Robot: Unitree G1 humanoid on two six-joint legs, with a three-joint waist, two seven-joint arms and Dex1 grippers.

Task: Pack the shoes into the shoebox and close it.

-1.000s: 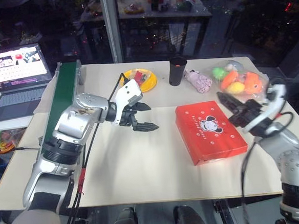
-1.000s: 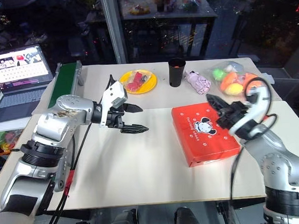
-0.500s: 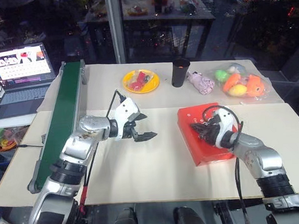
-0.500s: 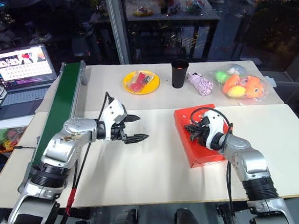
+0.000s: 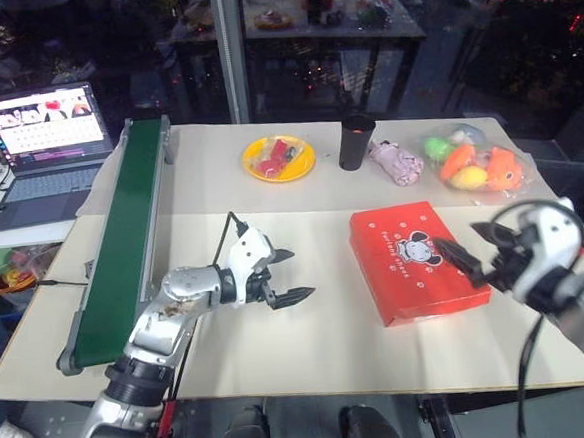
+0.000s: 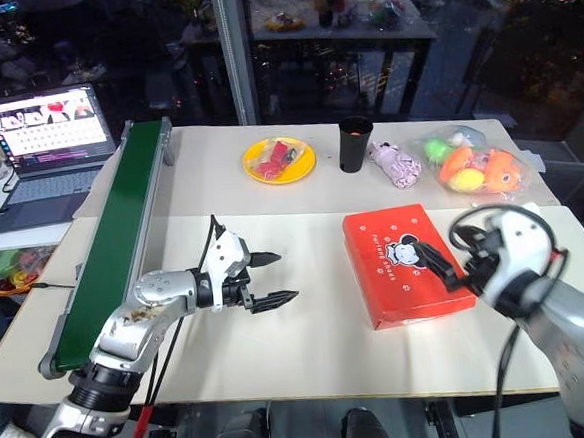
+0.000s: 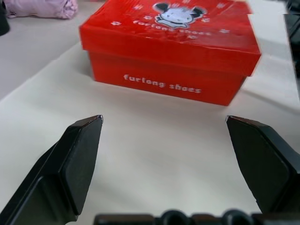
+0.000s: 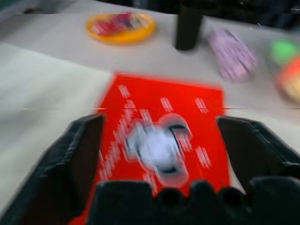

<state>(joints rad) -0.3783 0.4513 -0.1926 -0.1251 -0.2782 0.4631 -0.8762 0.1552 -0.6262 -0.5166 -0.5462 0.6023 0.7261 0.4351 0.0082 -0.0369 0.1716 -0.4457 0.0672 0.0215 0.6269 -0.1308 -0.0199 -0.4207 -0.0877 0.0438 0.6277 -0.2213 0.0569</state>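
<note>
The red-orange shoebox lies shut on the table's right half, its lid with the cartoon figure flat on top. The shoes are hidden. My left gripper hovers open well above the table to the left of the box, empty and pointing at its long side. The left wrist view shows the box ahead of the spread fingers. My right gripper stands open at the box's right edge with nothing between its fingers. The right wrist view looks over the lid.
A green conveyor belt runs along the left side, with a laptop beyond it. At the back stand a yellow plate, a black cup, a pink cloth and a bag of toy fruit.
My right gripper was shut over the lid; it has drawn back to the box's right edge and opened. My left gripper has sunk toward the table, still open.
</note>
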